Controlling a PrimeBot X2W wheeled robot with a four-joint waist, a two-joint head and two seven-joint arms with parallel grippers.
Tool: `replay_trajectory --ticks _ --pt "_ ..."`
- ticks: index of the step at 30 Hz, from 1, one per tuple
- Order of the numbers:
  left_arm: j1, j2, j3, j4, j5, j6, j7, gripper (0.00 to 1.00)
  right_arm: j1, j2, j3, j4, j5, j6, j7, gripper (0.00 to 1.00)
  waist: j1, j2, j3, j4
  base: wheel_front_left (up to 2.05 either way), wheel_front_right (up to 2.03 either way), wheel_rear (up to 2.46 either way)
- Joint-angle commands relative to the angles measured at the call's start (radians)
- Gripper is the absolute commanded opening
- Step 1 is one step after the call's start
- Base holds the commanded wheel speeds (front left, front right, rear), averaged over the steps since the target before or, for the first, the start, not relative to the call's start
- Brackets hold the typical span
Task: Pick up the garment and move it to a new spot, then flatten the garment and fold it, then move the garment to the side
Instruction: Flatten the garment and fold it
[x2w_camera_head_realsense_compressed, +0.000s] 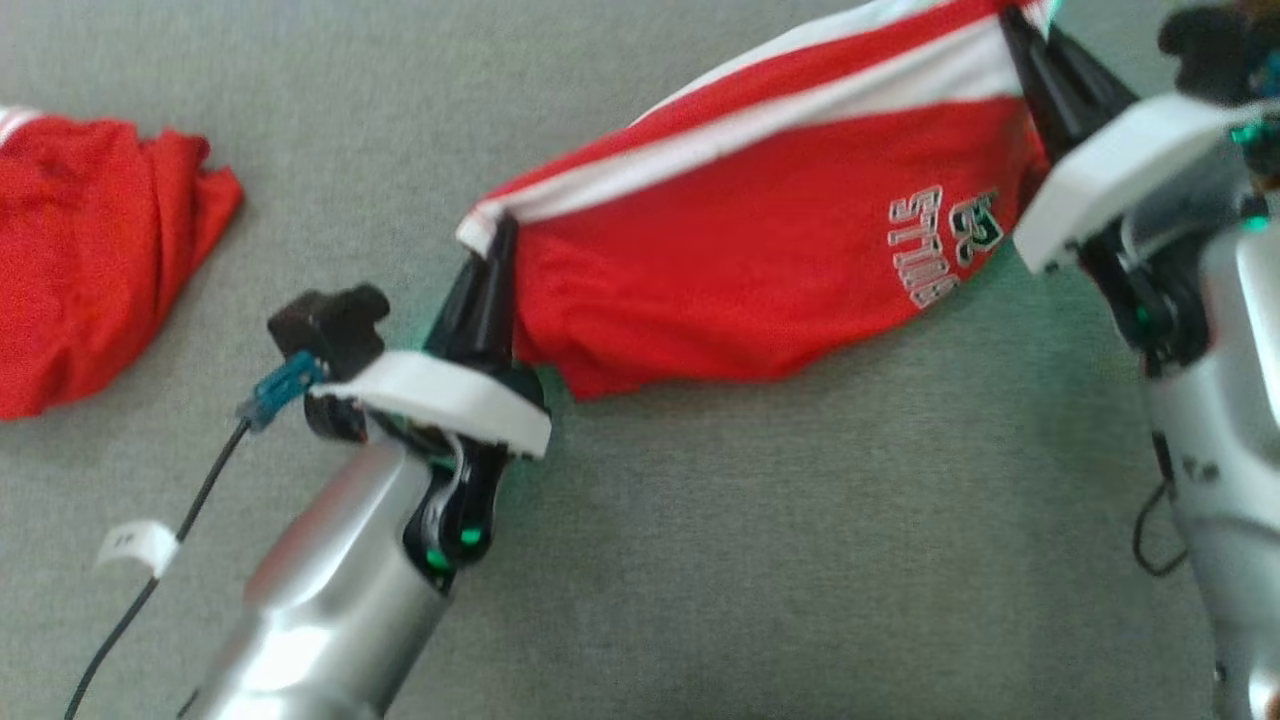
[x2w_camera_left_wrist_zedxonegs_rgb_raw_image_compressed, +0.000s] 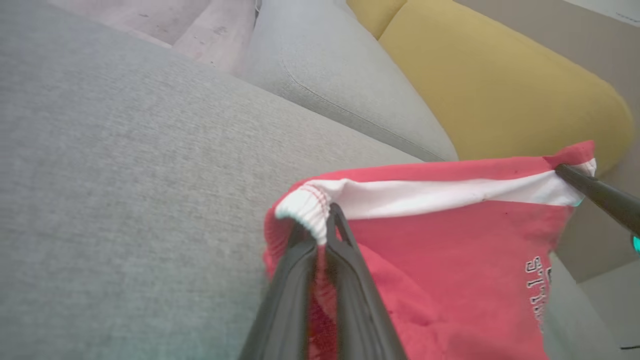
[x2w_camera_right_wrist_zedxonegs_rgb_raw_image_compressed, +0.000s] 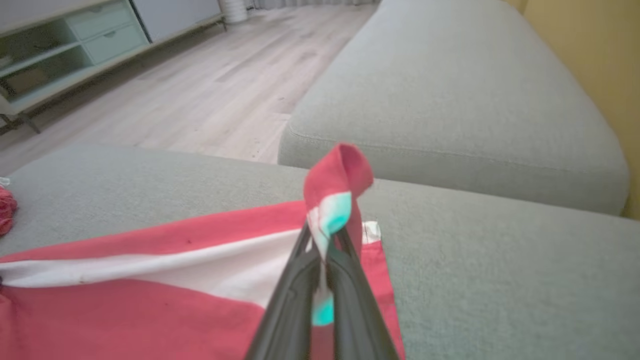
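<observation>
The red garment (x2w_camera_head_realsense_compressed: 760, 250), with a white band along its upper edge and pale lettering near its right end, hangs stretched across the upper middle of the head view, slanting from the centre up to the upper right. Its lower edge sags toward the grey sofa seat (x2w_camera_head_realsense_compressed: 800, 560); I cannot tell whether it touches. The left pincer (x2w_camera_head_realsense_compressed: 500, 235) is clamped on the garment's upper-left corner at the ribbed white hem, fingers pressed together on the cloth. The right pincer (x2w_camera_head_realsense_compressed: 1022, 35) is clamped on the opposite corner at the top right of the frame; in the right wrist view a red fold stands above its closed tips. The garment spans between the two pincers, taut along the white band. A second red cloth (x2w_camera_head_realsense_compressed: 90, 250) lies crumpled on the seat at the left edge, well apart. A yellow cushion (x2w_camera_left_wrist_zedxonegs_rgb_raw_image_compressed: 500, 85) sits in the upper right of the left wrist view.
</observation>
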Motion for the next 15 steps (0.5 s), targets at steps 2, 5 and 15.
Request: replay_trajectory --ticks 2,5,15 --pt "-0.056 -0.007 0.039 0.028 0.018 -0.017 -0.03 0.0 -0.067 0.009 0.033 0.039 0.001 -0.001 -0.032 0.0 -0.0004 0.0 0.053 0.028 0.0 0.0 0.0" --pt "-0.085 -0.032 0.034 0.082 0.022 -0.04 -0.051 0.06 -0.118 0.03 0.049 0.132 -0.006 -0.001 -0.056 0.0 -0.0004 0.0 0.07 0.033 0.0 0.0 0.0" --pt "-0.064 -0.063 0.013 0.167 0.026 -0.102 -0.091 1.0 -0.175 0.045 0.068 0.336 0.004 -0.001 -0.14 1.0 -0.0004 0.0 0.021 0.033 0.0 0.0 0.0"
